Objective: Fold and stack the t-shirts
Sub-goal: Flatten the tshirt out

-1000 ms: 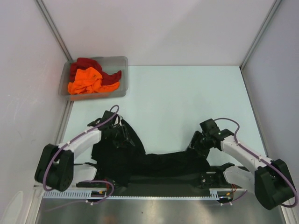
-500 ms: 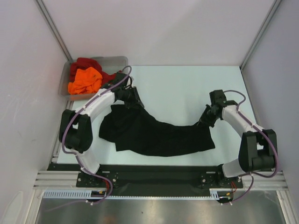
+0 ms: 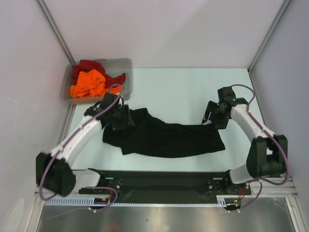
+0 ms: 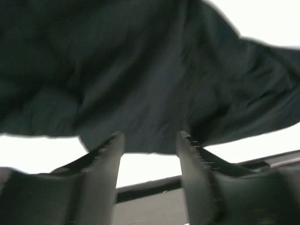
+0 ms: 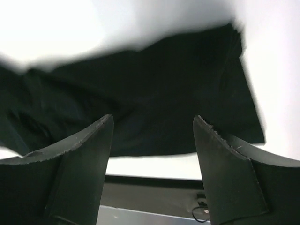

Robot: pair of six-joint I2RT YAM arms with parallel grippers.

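The black t-shirt point(image 3: 164, 137) lies on the pale bench point(image 3: 178, 92) between the two arms, rumpled into a long band running left to right, while the orange t-shirt point(image 3: 87, 83) and the dark red t-shirt point(image 3: 91, 66) sit bunched in the clear grey bin point(image 3: 129, 77) at the far left corner. The left pincer point(image 4: 150, 140) hangs over the shirt's left end with its fingers spread and nothing between them. The right pincer point(image 5: 152, 124), just above the right end, is likewise spread wide and empty. This cloth looks light and limp. It will probably sag, fold on itself and slide over the smooth bench, so it likely needs pinching at two outer corners or along a hem, then pulling taut. Its blackness hides seams and layers.
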